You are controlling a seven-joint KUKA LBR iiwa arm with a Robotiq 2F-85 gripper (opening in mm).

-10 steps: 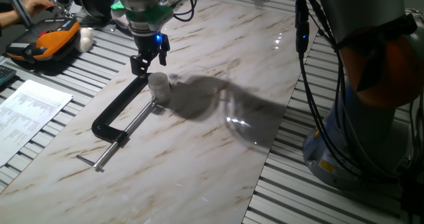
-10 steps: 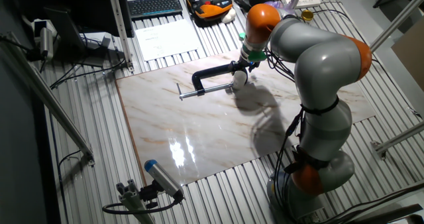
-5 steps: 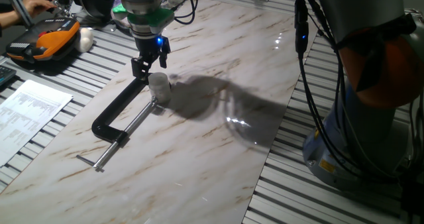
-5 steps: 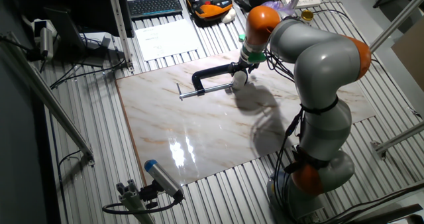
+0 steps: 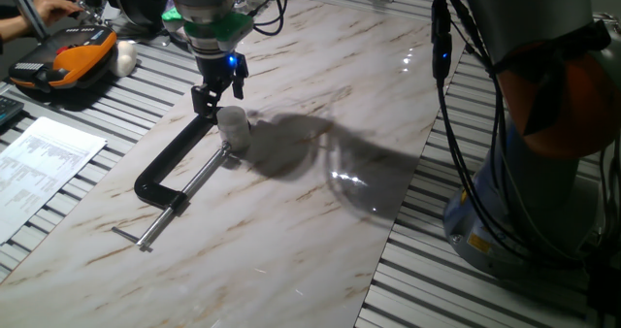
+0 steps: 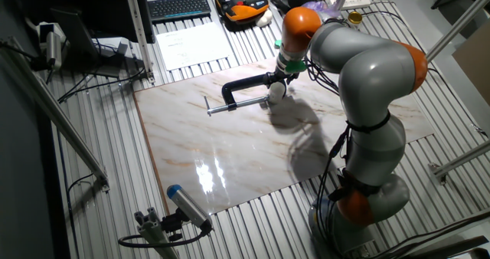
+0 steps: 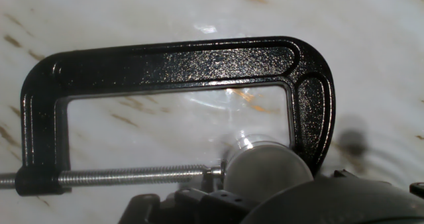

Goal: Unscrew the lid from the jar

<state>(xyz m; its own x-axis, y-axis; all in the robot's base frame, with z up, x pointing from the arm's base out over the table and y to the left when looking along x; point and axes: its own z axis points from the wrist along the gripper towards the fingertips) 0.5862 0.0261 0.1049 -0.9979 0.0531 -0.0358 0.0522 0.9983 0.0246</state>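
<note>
Hand view: the lid (image 7: 268, 168), a round whitish cap, sits on top of the jar (image 5: 234, 134), which stands upright on the marble bench (image 5: 320, 202) inside the mouth of the black C-clamp (image 7: 165, 71). The clamp's threaded screw (image 7: 132, 177) presses against one side of the jar and the clamp's fixed end meets the other. Judged purpose: the clamp pins the jar body so that only the lid turns when twisted.

Gripper (image 5: 217, 85): hangs just above and slightly to the far side of the jar, fingers pointing down. It holds nothing. The fingers are spread wide open. Judged purpose of this pose: lining up over the lid before descending to grasp it.

Surroundings: printed paper sheet (image 5: 44, 158) and orange case (image 5: 73, 61) lie on the slatted table well apart from the jar.
</note>
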